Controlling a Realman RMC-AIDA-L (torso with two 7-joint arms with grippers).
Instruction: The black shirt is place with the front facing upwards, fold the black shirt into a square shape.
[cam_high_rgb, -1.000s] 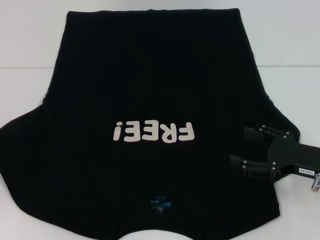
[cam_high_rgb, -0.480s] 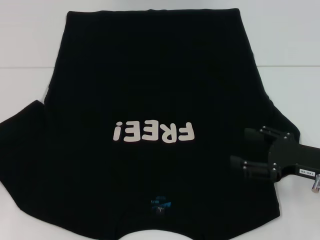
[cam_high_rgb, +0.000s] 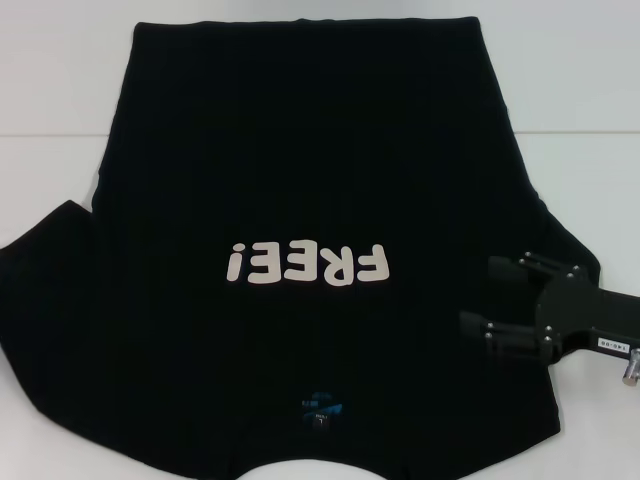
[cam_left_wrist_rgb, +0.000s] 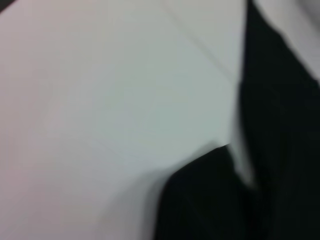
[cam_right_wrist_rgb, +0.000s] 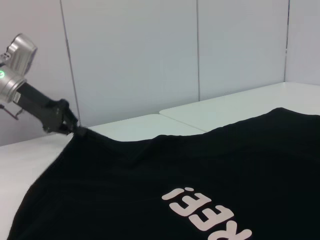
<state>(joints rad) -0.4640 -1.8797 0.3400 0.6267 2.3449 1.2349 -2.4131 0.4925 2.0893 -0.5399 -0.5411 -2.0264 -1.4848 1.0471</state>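
shirt (cam_high_rgb: 300, 170) flat on white table (cam_high_rgb: 60, 70), "FREE!" up, collar nearest robot, collar edge cut off by frame | left gripper (cam_right_wrist_rgb: 70, 126) out of head view, seen far off from right wrist, at sleeve edge, grip too small to tell | right gripper (cam_high_rgb: 490, 300) low over right sleeve, fingers spread wide, holding nothing

Right gripper (cam_high_rgb: 478, 295) at the lower right of the head view, fingers parted and pointing left, left gripper (cam_right_wrist_rgb: 75, 129) at the upper left of the right wrist view, arm angled downward
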